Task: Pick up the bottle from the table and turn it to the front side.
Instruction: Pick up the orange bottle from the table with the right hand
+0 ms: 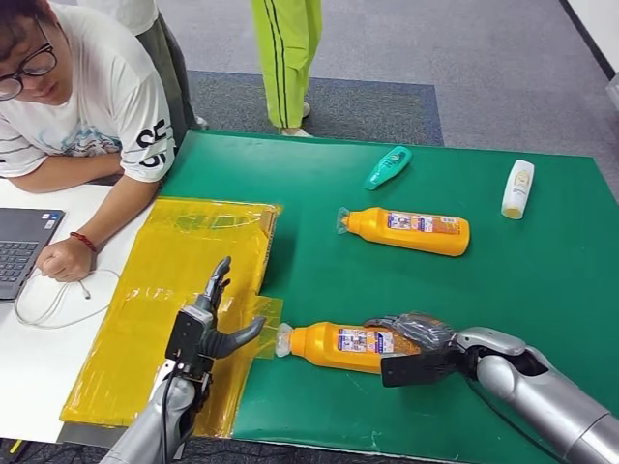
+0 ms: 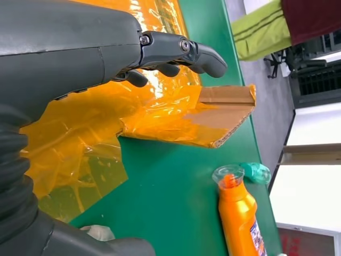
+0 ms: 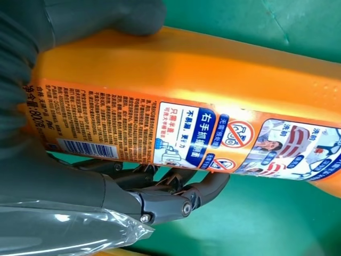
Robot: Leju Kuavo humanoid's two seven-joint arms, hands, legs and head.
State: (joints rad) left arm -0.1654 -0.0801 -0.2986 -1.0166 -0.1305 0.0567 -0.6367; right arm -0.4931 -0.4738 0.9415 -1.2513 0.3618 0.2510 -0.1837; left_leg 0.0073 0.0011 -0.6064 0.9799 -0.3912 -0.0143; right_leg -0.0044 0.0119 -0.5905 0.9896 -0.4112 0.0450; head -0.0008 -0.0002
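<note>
An orange bottle (image 1: 336,345) lies on its side near the front of the green table (image 1: 540,280), its clear cap pointing left. My right hand (image 1: 412,343) grips its base end. In the right wrist view the thumb presses one side of the bottle (image 3: 193,80) and the fingers (image 3: 169,200) wrap the other, with a printed label and barcode facing the camera. My left hand (image 1: 216,324) hovers open over the yellow-wrapped cardboard (image 1: 183,290), just left of the cap, fingers (image 2: 181,50) spread and holding nothing.
A second orange bottle (image 1: 409,232) (image 2: 239,216) lies farther back. Beyond it are a teal bottle (image 1: 388,166) and a white bottle (image 1: 517,188). A person (image 1: 87,97) leans on the white desk at left beside a laptop (image 1: 22,246). Another person (image 1: 286,58) stands behind the table.
</note>
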